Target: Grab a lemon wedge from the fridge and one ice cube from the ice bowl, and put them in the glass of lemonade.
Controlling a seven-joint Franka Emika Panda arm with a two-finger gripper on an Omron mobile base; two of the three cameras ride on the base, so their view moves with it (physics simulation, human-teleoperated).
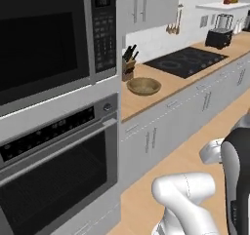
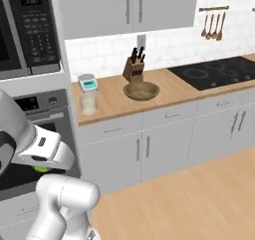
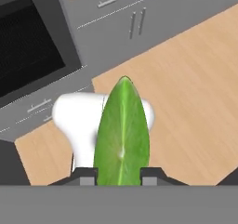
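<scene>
A yellow-green lemon wedge (image 3: 122, 135) stands upright between the two dark finger tips of my gripper (image 3: 118, 174), which is shut on it. In the right base view a sliver of the lemon wedge (image 2: 42, 169) peeks out under the white hand, low in front of the oven. The brown ice bowl (image 2: 142, 90) sits on the wooden counter by the knife block; the ice bowl (image 1: 143, 86) is far from the hand. The glass of lemonade (image 2: 88, 103) stands at the counter's left end. The fridge is out of view.
A black oven (image 1: 53, 180) and microwave (image 1: 44, 39) fill the tall cabinet on the left. A teal-and-white scale (image 2: 88, 82) stands behind the glass. A knife block (image 2: 134, 67), a black cooktop (image 2: 219, 72) and a toaster (image 1: 218, 36) line the counter. Wooden floor runs along the grey cabinets.
</scene>
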